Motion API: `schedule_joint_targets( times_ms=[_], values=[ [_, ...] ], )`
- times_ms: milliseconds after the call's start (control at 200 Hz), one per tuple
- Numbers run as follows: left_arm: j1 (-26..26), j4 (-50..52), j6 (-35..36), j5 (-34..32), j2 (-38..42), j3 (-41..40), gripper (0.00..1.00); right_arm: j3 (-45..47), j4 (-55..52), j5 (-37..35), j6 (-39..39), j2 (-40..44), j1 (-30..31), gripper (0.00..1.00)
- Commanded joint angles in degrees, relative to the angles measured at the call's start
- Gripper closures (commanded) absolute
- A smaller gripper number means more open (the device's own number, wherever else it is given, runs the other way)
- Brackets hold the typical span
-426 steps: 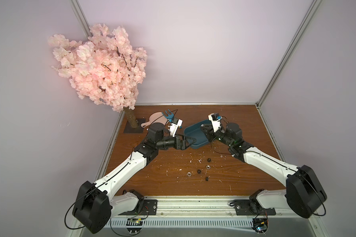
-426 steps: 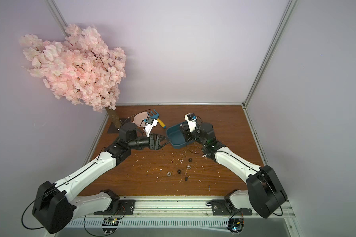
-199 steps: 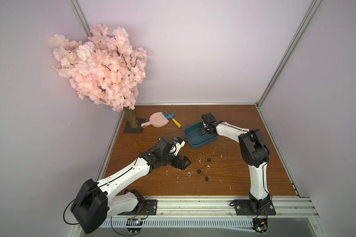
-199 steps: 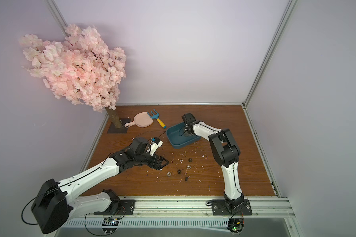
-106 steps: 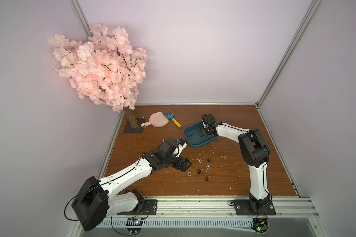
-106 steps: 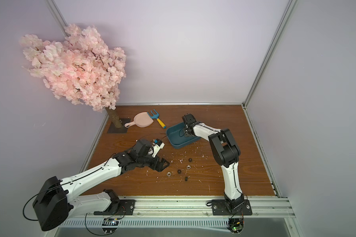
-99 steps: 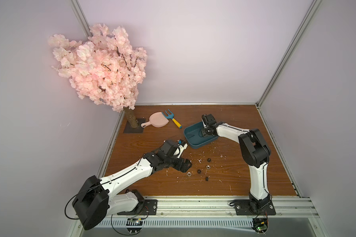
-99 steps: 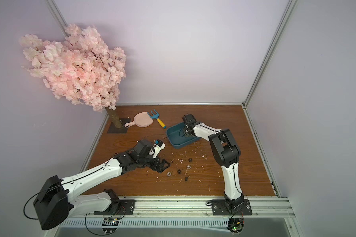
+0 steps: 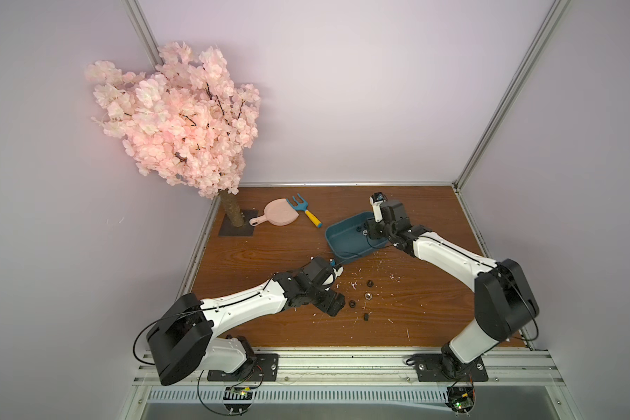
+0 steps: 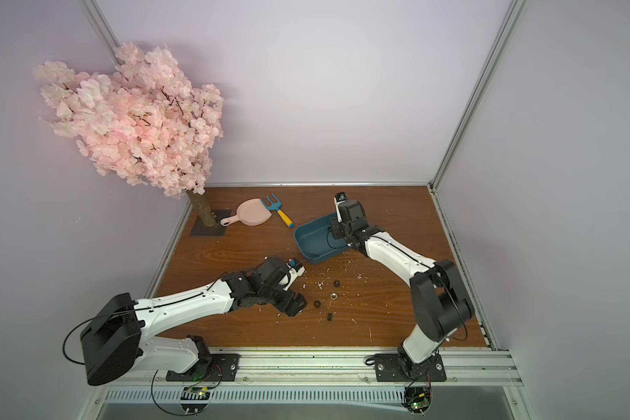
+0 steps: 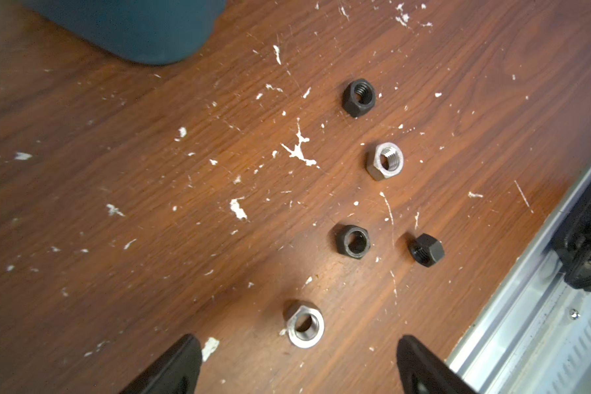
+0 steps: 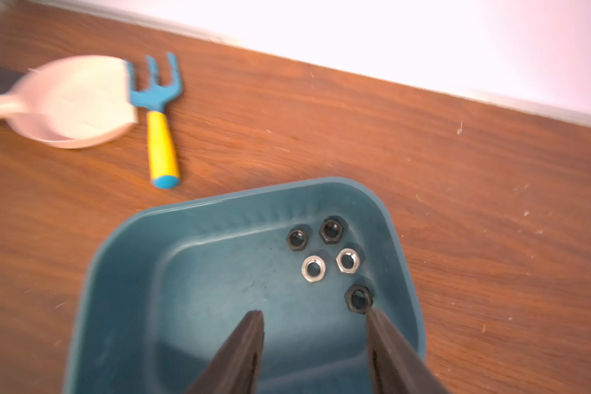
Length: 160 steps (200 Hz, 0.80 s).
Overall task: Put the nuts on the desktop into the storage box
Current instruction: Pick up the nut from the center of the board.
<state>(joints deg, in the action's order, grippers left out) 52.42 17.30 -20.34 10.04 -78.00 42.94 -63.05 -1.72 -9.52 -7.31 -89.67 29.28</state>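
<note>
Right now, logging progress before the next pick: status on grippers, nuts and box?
Left gripper open, silver nut just ahead. Right gripper open, empty, over the storage box. Five nuts in box, five on the desktop. Nothing in the way.

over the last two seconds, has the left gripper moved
Yes. The left gripper has come away from the storage box toward the front rail, and is now beside the nuts.
</note>
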Motion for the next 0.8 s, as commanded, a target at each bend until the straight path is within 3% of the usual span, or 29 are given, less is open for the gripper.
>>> schedule_joint_targets(
  times_ms=[0,170,240,455,556,796],
  values=[
    [3.63,4.35,2.25,-2.82,-3.74,4.16,0.11,4.62,5.15,3.77,2.55,6.16,0.08,0.34],
    [8.09,10.80,3.66,-7.26,-11.76,8.91,0.16,13.45,11.75,3.61,4.05,15.58,0.08,0.20],
    [8.64,12.04,3.62,-7.72,-14.41,9.90,0.18,17.10,15.28,2.72,4.86,19.35,0.07,0.01],
    [8.83,13.34,2.71,-8.95,-17.83,11.29,0.21,21.55,18.37,1.46,7.28,26.14,0.04,0.01],
    [8.91,13.84,2.41,-8.64,-18.33,11.48,0.27,22.08,18.72,1.08,7.82,27.34,0.04,0.01],
    [8.96,14.56,2.77,-8.40,-18.77,11.45,0.57,22.55,20.08,0.99,7.77,27.80,0.01,0.01]
  ],
)
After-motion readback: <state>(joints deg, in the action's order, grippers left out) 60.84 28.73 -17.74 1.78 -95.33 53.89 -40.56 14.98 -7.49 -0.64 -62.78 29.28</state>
